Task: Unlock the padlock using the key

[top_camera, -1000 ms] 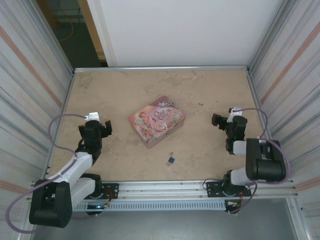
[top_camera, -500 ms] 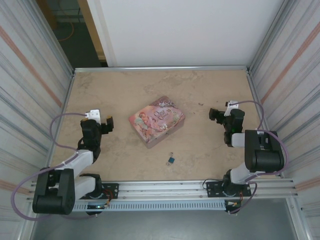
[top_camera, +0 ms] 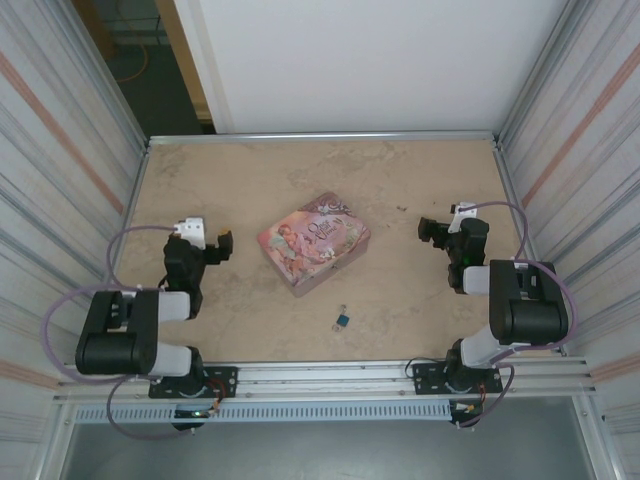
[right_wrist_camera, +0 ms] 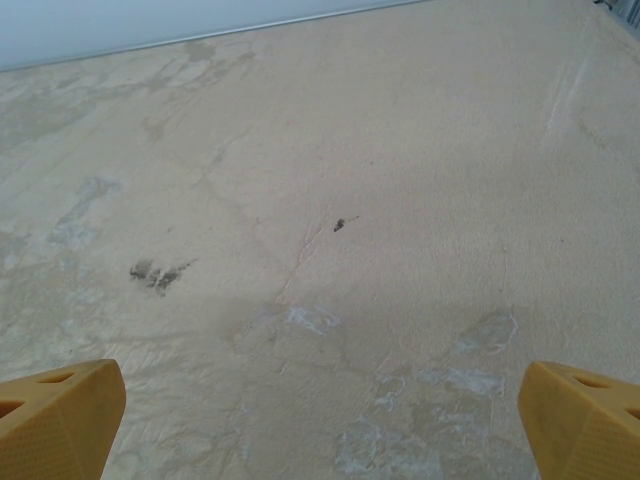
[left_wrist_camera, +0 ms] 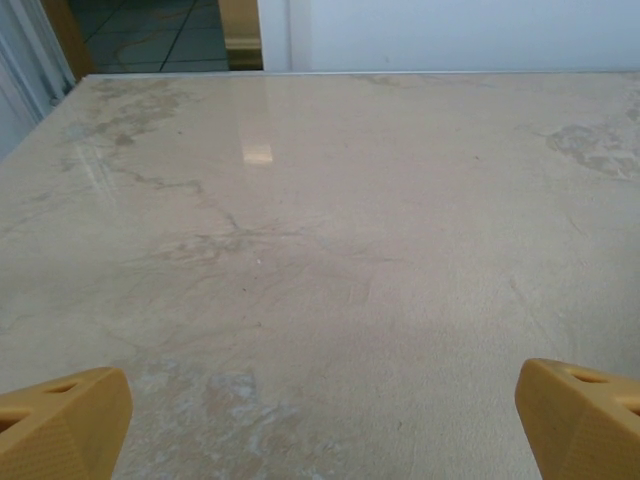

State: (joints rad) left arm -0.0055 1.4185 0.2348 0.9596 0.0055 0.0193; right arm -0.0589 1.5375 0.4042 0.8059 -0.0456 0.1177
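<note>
Padlock: the tiny dark blue-teal squarish padlock (top_camera: 342,321) is lying flat on the beige marbled tabletop (top_camera: 400,180), near the front edge and roughly midway between the two arm bases. A small pale metal bit is showing at its far side, too small to tell what it is.

Tin: the pink rectangular tin box with an illustrated lid (top_camera: 313,243) is sitting at an angle near the middle of the table. It is just beyond the padlock and apart from it.

Tin contents: the lid is lying closed, so whatever is inside is hidden.

Left gripper: the left gripper (top_camera: 224,243) is pointing towards the table's far edge, to the left of the tin, well apart from the padlock. Its jaws are standing wide apart and gripping nothing. In the left wrist view its yellow fingertips (left_wrist_camera: 60,420) are sitting at the bottom corners, with bare tabletop stretching between them.

Right gripper: the right gripper (top_camera: 428,231) is hanging to the right of the tin and facing the table's far edge, likewise well apart from the padlock. Its jaws are spread wide and holding nothing. Its yellow fingertips (right_wrist_camera: 55,415) are framing bare tabletop in the right wrist view.

Surface marks: a few small dark smudges (right_wrist_camera: 158,272) are showing on the tabletop ahead of the right gripper.
</note>
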